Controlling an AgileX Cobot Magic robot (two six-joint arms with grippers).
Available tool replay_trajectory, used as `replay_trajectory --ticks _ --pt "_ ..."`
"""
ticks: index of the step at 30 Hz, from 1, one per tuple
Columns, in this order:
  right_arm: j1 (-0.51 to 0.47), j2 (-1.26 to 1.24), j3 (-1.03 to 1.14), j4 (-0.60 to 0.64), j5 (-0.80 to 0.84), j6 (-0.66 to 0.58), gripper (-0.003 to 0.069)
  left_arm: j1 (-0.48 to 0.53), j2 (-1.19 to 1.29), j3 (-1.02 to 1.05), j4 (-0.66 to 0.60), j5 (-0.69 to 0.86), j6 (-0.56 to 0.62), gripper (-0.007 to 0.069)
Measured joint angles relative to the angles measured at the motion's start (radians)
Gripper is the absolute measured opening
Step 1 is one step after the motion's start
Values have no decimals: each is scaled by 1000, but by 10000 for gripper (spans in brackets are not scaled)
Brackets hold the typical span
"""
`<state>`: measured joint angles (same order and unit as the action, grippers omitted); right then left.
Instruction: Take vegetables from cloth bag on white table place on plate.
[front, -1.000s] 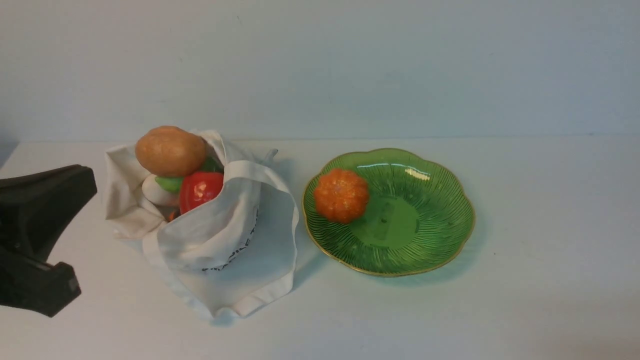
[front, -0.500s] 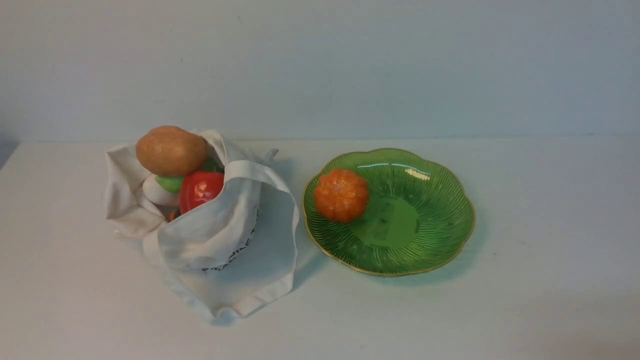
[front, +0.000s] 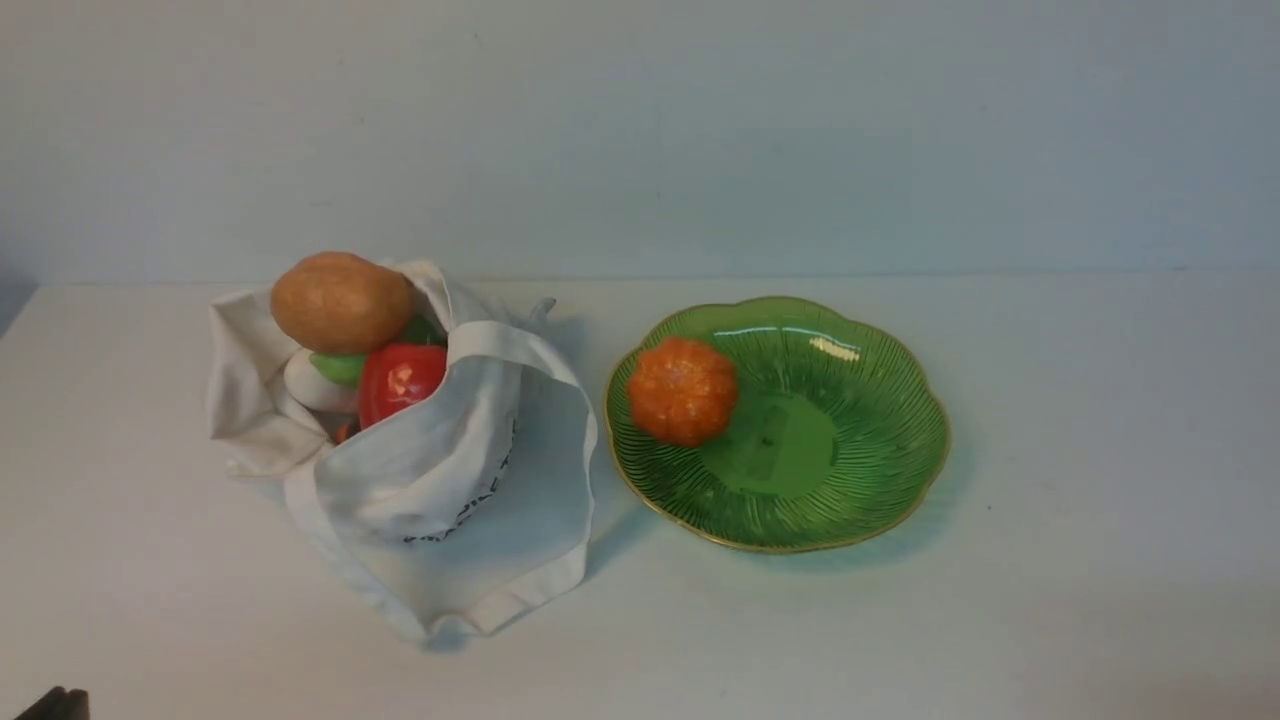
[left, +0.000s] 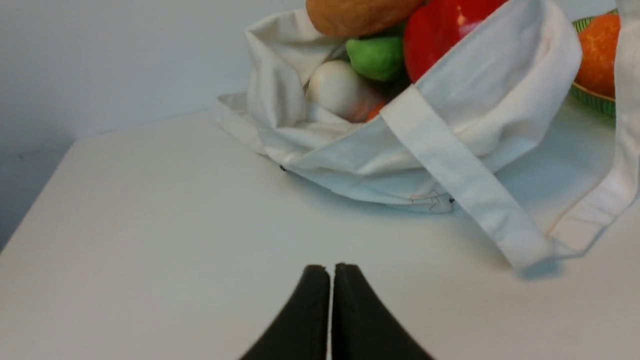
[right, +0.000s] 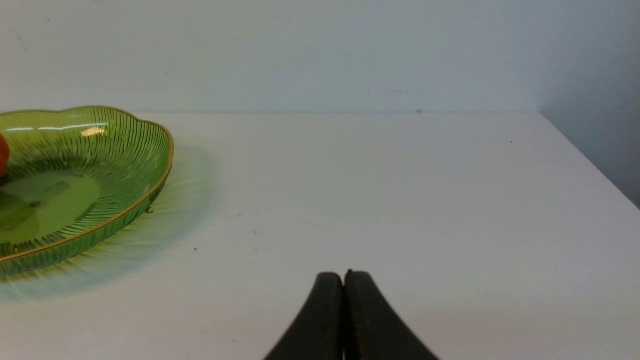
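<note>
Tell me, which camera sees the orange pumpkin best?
The front view: the whole pumpkin sits on the green plate. The left wrist view catches part of it behind the bag; the right wrist view shows only a sliver.

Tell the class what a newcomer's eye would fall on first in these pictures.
First, the translucent green scalloped glass plate right of centre on the plain white table, a ribbed orange toy pumpkin resting on its left side. Next, the soft white cloth bag to its left, with a brown toy potato on top and a glossy red toy pepper just below.

plain pale wall (front: 640, 130) behind
</note>
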<state>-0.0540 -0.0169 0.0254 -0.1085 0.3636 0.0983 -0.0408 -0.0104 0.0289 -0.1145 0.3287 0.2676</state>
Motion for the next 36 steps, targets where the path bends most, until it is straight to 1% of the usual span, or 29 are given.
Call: replay_trajectory --ticks 3,6,36 --pt "0 0 0 0 0 0 -10 0 0 1 1 38 -10 -5" --pt "0 0 0 0 0 0 -10 0 0 1 2 38 -23 -5" --pt "0 0 0 0 0 0 -10 0 0 1 3 41 -24 -5"
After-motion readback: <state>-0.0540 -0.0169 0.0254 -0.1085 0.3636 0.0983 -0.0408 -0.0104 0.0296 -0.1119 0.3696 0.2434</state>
